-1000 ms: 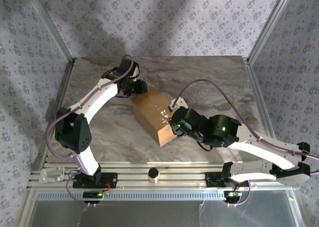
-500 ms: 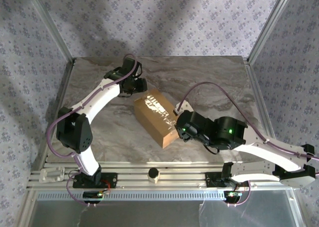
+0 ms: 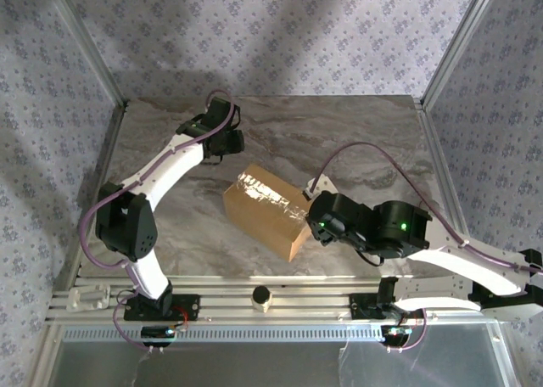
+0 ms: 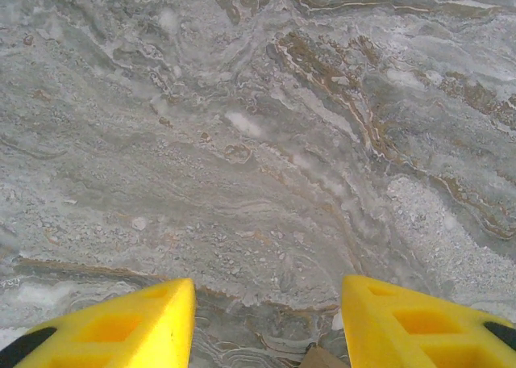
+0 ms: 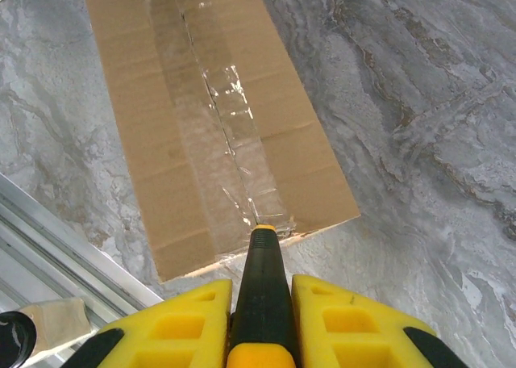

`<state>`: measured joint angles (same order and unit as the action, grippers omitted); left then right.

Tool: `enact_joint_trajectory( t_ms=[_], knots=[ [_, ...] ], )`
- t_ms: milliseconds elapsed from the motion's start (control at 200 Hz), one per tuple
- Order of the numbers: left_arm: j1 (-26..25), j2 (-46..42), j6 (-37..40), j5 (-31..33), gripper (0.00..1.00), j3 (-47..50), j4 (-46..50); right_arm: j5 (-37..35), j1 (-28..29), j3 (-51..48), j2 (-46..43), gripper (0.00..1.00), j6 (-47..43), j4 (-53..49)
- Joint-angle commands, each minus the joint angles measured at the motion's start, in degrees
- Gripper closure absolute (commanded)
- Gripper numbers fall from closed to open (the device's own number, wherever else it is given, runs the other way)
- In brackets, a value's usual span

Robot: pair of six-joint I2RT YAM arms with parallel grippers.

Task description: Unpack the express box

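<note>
We have the taped box [image 3: 265, 210] lying shut on the tabletop [image 3: 373, 141].
Our right end effector [image 5: 262, 287] pinches a tool [image 5: 264, 255], its tip at the tape seam [image 5: 218, 118]; our left end effector [image 4: 266, 291] is spread above bare tabletop.

The top external camera sits above and behind the 2 arm bases, looking down and forward over the whole grey marble-patterned table [image 3: 195, 234]. The left wrist camera hangs close over bare tabletop near the far edge, with its own yellow fingers [image 4: 137, 328] at the bottom. The right wrist camera looks down along a black tool [image 5: 262, 287] onto the taped brown cardboard express box [image 5: 201, 126] by the near edge, which the top view also shows.
</note>
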<state>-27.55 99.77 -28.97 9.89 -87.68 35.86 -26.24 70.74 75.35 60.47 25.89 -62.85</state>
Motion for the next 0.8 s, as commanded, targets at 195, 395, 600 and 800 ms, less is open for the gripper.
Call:
enact_joint_trajectory(
  t_ms=[195,395,600,800],
  knots=[
    [-1.8,-9.8,1.6,-4.8,0.49,-1.2,2.6,-0.4,-2.5,0.4,1.1,1.00,-2.8,2.4],
    [-6.1,-10.8,-0.7,-12.3,0.49,-0.6,9.9,0.2,-3.9,0.7,2.3,1.00,-4.1,3.6],
    [-8.5,-9.7,-5.0,-14.9,0.50,4.7,9.9,1.0,-4.9,0.4,2.3,1.00,-5.0,4.4],
    [-8.6,-7.8,-5.9,-12.0,0.50,6.5,9.5,1.1,-5.4,0.5,1.9,1.00,-5.5,3.0]
  ],
)
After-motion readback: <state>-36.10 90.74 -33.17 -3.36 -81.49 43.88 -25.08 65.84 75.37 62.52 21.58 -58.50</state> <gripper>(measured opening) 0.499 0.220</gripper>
